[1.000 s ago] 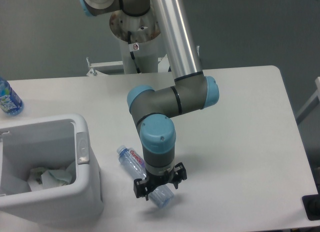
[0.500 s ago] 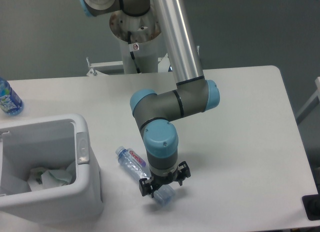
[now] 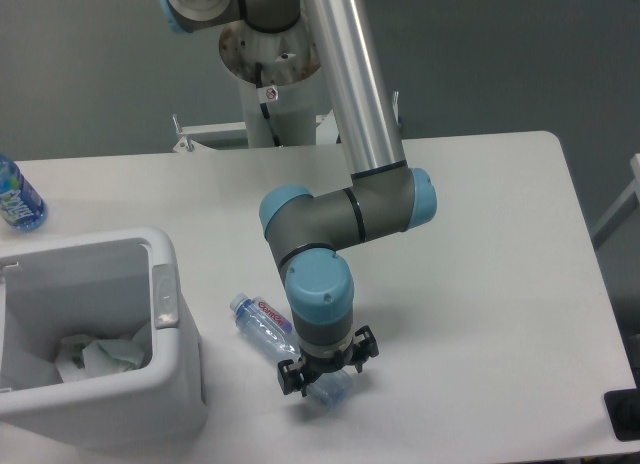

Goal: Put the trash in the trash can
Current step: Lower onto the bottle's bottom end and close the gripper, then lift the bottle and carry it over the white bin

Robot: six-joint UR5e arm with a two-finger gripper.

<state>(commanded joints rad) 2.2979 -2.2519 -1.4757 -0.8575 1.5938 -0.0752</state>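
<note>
So the gripper (image 3: 327, 373) is down over the base end of the clear water bottle (image 3: 272, 329) lying on the table (image 3: 480, 284) just right of the trash can (image 3: 150, 404), fingers straddling it, but honestly I can't tell if they've actually clamped or are just around it. I'd get a firm squeeze on the body before lifting, since thin plastic flexes and can slip, then clear the thick rim and drop it in with the crumpled wrapper (image 3: 95, 356). The bottle's red-and-white label has lettering too small to read; same for the blue-labelled bottle (image 3: 15, 196), far left.
</note>
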